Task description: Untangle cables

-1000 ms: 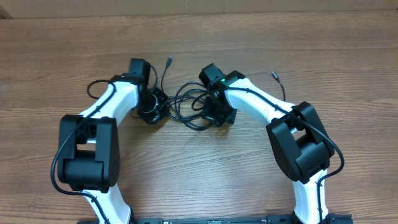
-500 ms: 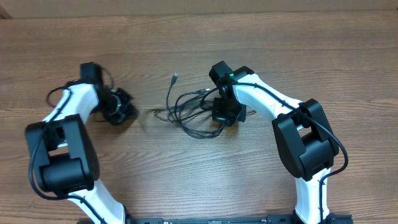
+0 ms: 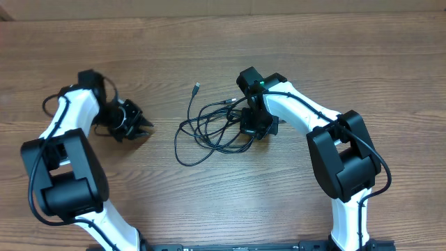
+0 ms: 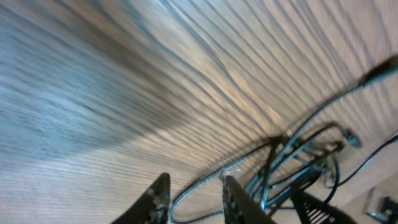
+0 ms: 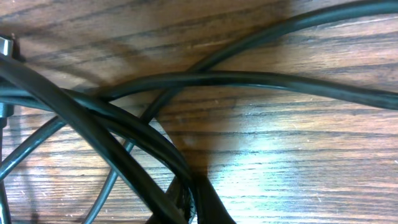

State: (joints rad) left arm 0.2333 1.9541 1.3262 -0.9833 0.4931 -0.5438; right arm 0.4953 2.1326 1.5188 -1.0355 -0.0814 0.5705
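While in R gripper (image 5: 193, 205), cables (image 5: 249, 79)

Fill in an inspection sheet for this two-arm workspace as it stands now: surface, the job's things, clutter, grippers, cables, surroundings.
Surface: wooden table, bare around the work.
Job's things: black cables lie in overlapping loops mid-table; one silver-tipped plug end points away from the heap.
Clutter: nothing seen.
Grippers: left gripper is apart from the heap, fingers open, holding nothing; right gripper is shut on cables at the heap's right side.
Cables: arm wires run along both arms, not mixed into the heap.
Surroundings: pale strip beyond the far table edge; otherwise nothing seen.
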